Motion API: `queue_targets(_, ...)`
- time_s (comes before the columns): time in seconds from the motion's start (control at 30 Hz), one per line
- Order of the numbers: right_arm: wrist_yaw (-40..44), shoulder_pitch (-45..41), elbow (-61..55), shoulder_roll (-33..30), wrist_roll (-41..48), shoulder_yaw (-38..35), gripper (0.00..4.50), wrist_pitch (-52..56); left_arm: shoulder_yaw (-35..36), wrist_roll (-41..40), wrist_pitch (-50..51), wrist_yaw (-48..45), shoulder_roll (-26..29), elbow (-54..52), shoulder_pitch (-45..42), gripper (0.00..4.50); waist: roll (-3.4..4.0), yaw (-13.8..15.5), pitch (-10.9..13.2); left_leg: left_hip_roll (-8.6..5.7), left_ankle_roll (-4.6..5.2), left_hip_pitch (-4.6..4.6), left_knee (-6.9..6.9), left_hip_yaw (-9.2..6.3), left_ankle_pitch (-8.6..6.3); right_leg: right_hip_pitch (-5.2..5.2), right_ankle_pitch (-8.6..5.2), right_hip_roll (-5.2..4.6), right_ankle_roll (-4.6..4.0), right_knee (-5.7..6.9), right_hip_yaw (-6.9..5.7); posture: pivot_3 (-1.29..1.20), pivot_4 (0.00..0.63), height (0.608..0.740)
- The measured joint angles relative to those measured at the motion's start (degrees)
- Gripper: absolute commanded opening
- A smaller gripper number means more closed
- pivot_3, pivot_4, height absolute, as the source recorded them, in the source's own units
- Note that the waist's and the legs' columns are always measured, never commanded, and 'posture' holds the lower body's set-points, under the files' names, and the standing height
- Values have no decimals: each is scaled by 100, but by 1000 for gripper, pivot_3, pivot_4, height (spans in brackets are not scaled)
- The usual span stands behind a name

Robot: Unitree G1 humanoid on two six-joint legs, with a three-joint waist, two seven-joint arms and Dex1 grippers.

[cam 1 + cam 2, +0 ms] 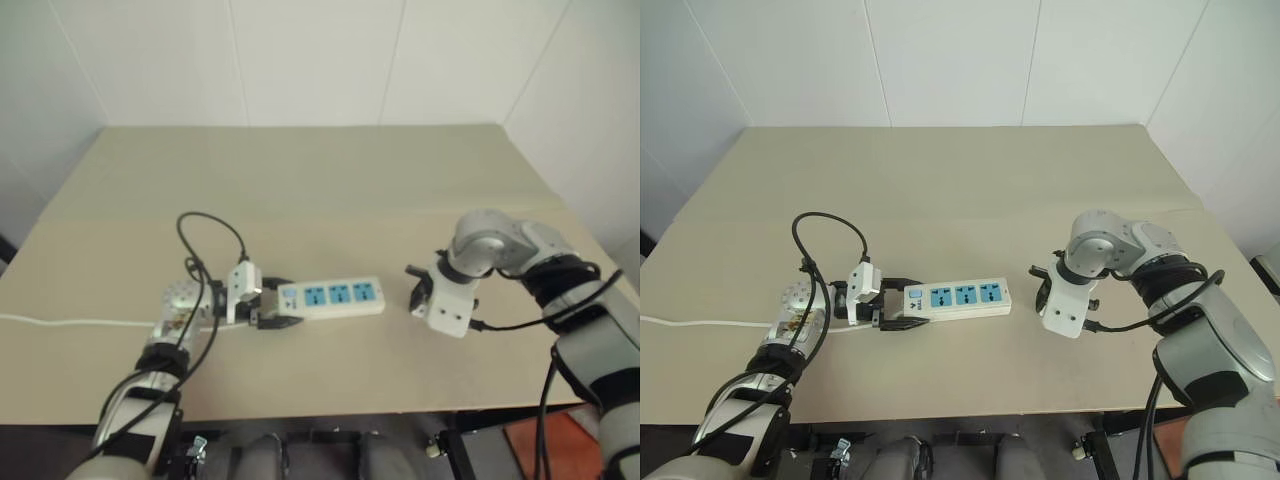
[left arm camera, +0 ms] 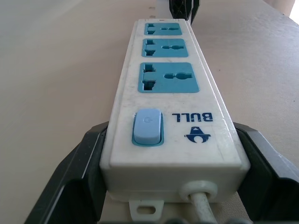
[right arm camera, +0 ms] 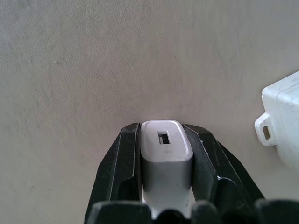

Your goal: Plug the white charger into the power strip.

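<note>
The power strip point(image 1: 330, 298) is seen lying flat on the beige worktop point(image 1: 320, 180), lengthwise across it, sockets facing up. Its switch end is clasped from both sides by the left claw point(image 1: 268, 305), the black fingers point(image 2: 77, 172) pressed to the strip's two long edges. In the left wrist view, detail not legible from the head is given: a pale blue rocker switch point(image 2: 147, 127) nearest the held end, three blue socket faces beyond it, and the thin white cord point(image 2: 202, 205) leaving the casing between the fingers. From the head, that cord point(image 1: 60, 322) is traced away from the strip toward the worktop's left edge.

The right claw point(image 1: 420, 292) is found just off the strip's far end, apart from it, pointing steeply down. Its contents are settled by the right wrist view: the white charger point(image 3: 166, 158) is pinched between the two fingers, port face showing, with a corner of the strip beside it.
</note>
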Motion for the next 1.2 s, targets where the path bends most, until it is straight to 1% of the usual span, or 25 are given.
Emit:
queue_targets(0.17,-95,1,-82,-45,62,-13,1122,27,-10,-1,-10,-6,12,0,-1,3289,0,-8,0,1,0,1,0,0,0,1,0,0,0,0,0,0,150,740)
queue_targets(0.27,-86,0,-132,-64,428,-197,1122,368,-9,-13,-4,-20,27,0,-1,3289,0,-18,0,2,0,0,-1,0,0,1,0,-1,0,0,0,0,150,740)
queue_targets(0.37,-64,-29,-240,-106,1061,-711,1122,1152,-19,-18,-1,-23,31,0,-3,3289,0,-22,0,5,0,0,-1,-2,0,1,0,-4,0,0,0,0,150,740)
queue_targets(0.4,-50,-21,-360,-122,1389,-975,1122,1654,-21,-25,0,-34,31,0,-4,3289,0,-20,0,6,0,-1,-3,-3,0,2,0,-4,0,-1,0,0,150,740)
queue_targets(0.47,-82,2,-549,-136,1775,-1361,1122,2233,-25,-27,1,-46,33,2,-9,3289,0,-13,0,6,0,0,-6,-4,0,2,0,-6,-1,-1,0,0,150,740)
queue_targets(0.6,-305,486,-1116,-85,2637,-2201,1122,3436,-48,-46,4,-108,33,9,-21,3289,0,31,0,5,2,-3,-10,-7,-1,2,0,-8,-1,-4,-3,0,150,740)
queue_targets(0.73,-542,1108,-1712,302,3598,-2808,1122,4842,-87,-106,10,-309,34,45,-40,3289,0,35,0,6,3,-7,-9,-5,-2,-1,1,-9,-1,-2,-1,0,150,740)
queue_targets(0.8,-990,1470,-2246,800,4476,-3347,1122,5881,-123,-130,21,-497,32,73,-63,3289,0,36,0,8,3,-8,-10,-10,-2,-2,1,-8,-1,-1,-1,0,150,740)
queue_targets(0.87,-1344,1755,-2761,1201,5094,-3593,1122,6615,-201,-137,31,-634,11,130,-151,3289,1,62,0,7,3,-15,-9,-15,-2,-6,1,-9,-1,0,-4,0,150,740)
queue_targets(1.03,-1870,2208,-3362,1577,5671,-3901,1122,7609,-279,-154,51,-805,-36,189,-216,3289,1,115,0,-1,3,-26,-5,-19,-2,-5,2,-14,1,0,-14,0,150,740)
queue_targets(1.2,-1993,2648,-3729,1796,5813,-3948,1122,8001,-309,-152,66,-874,-37,278,-285,3289,1,99,0,-4,5,-27,-6,-18,-3,-4,2,-8,1,0,-20,0,150,740)
